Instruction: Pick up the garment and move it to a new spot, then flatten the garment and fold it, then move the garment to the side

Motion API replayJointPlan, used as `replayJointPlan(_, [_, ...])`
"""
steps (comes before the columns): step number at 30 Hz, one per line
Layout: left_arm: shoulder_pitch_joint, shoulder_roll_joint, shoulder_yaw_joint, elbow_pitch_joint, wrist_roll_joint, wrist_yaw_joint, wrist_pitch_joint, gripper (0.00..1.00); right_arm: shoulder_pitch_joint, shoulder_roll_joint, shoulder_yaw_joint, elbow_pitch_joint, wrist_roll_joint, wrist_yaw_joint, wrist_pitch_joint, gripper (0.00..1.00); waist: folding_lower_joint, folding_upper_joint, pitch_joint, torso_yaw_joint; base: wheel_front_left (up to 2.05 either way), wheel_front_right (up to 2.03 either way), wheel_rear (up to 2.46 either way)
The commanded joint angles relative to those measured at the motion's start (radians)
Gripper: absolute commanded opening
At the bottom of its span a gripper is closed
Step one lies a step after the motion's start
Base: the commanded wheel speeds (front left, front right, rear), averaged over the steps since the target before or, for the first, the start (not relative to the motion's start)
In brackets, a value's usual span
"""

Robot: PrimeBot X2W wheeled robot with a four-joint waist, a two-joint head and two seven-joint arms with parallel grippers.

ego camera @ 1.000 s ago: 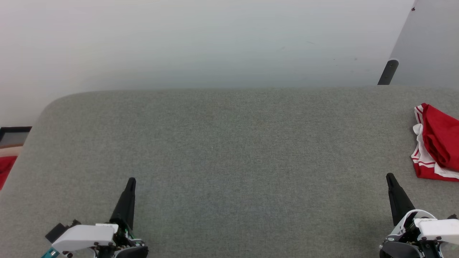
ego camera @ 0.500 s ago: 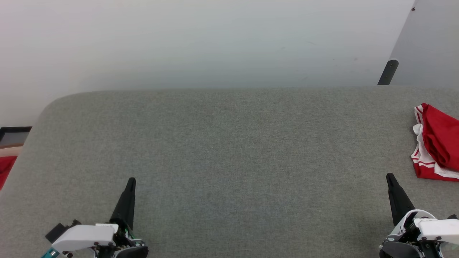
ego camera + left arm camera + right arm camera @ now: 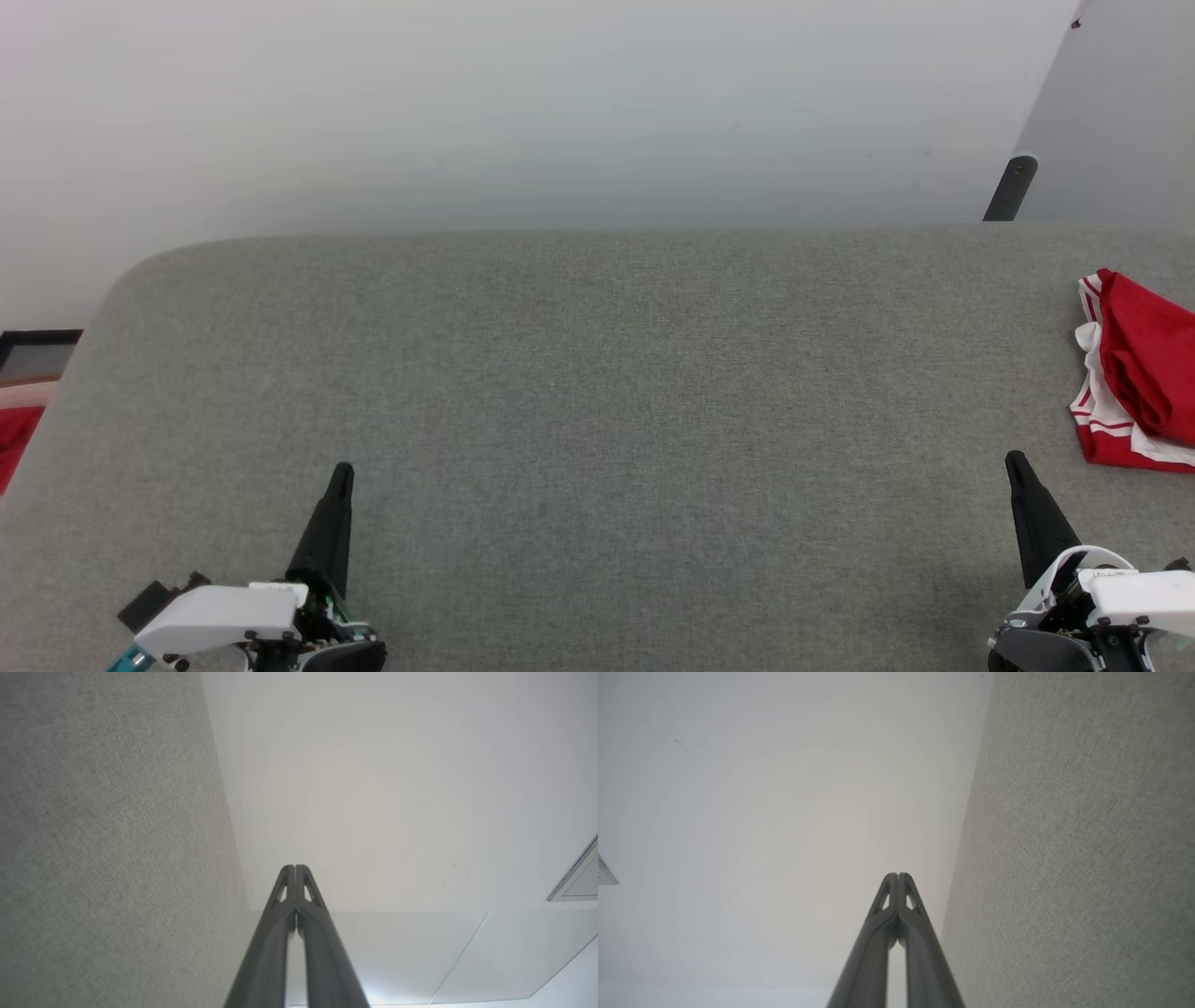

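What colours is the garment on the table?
The garment is red with white, red-striped trim, best seen in the head view.

The left gripper (image 3: 342,472) has long matte black fingers (image 3: 273,933) that taper to rounded tips, each with a narrow triangular cut-out just below the tip. Its base is a smooth white angular housing (image 3: 219,616) with small dark screws (image 3: 250,636) along the lower edge, a black block (image 3: 145,602) at the outer end and a teal piece (image 3: 126,661) beneath. The right gripper (image 3: 1014,461) is of like build: black tapered fingers, a white housing with a curved white bracket (image 3: 1060,565), and a rounded black body (image 3: 1041,651) below.
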Motion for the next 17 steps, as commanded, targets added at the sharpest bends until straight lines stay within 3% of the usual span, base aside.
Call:
replayJointPlan(1, [-0.009,0.000,0.001,0.001,-0.003,-0.004,0.002,0.00,-0.004,0.003,0.000,-0.002,0.004,0.000,0.002,0.00,0.0000,0.0000,0.000,0.000,0.00,0.00,0.00])
replayJointPlan(17, [-0.009,0.000,0.002,0.001,-0.003,-0.004,0.002,0.00,-0.004,0.003,0.000,-0.002,0.004,0.000,0.002,0.00,0.0000,0.0000,0.000,0.000,0.00,0.00,0.00])
